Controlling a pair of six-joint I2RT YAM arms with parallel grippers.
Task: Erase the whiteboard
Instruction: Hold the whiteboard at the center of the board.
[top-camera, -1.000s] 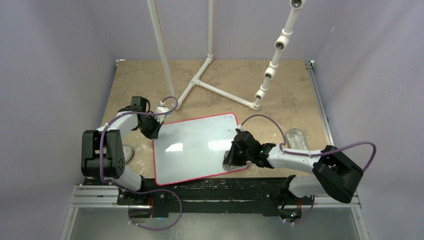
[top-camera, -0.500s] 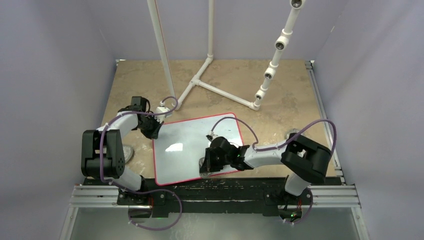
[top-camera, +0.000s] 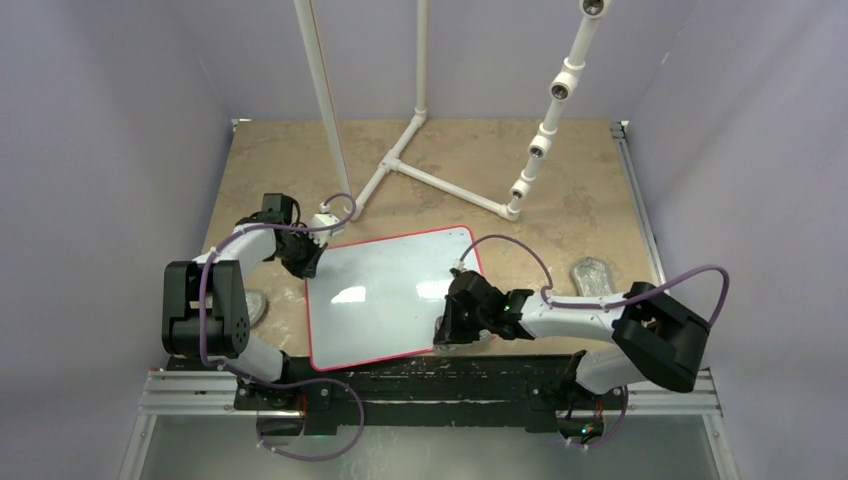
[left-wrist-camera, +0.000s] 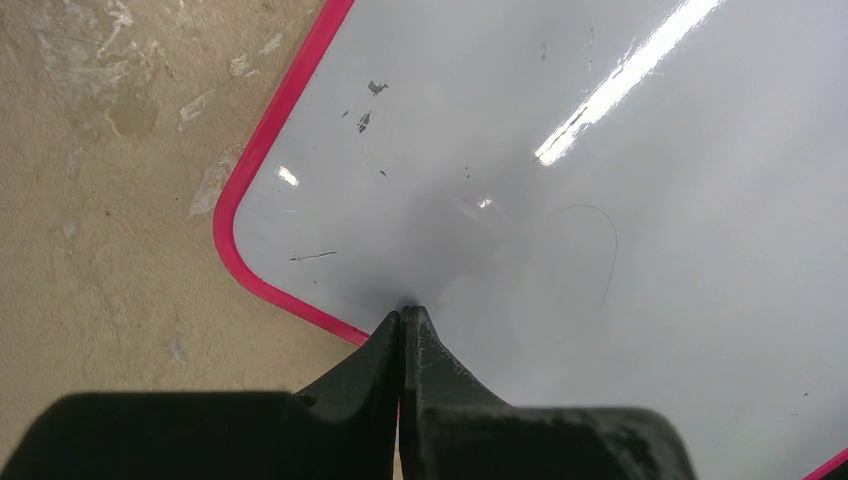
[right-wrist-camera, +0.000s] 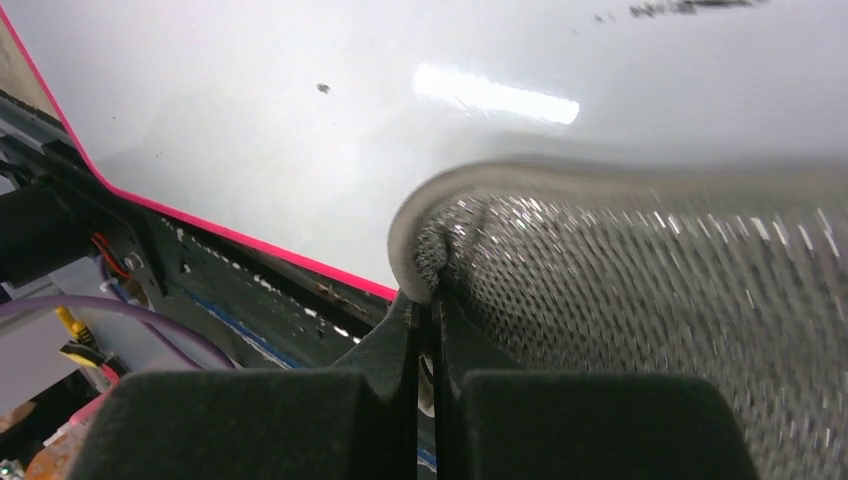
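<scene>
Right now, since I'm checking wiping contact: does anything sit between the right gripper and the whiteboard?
Only the grey mesh pad that the right gripper pinches, pressed against the whiteboard by its near edge; nothing else visible.

A white pipe frame (top-camera: 421, 70) and grey pad (top-camera: 594, 272) rest on the tan table (top-camera: 290, 160)

Soft, even overhead light fills the top view, and shadows there are faint. The whiteboard (top-camera: 390, 320) carries pale glare patches left of centre. In the left wrist view, a bright streak runs to the upper right. In the right wrist view, the grey mesh pad (right-wrist-camera: 640, 290) at right is smeared by blur.
</scene>
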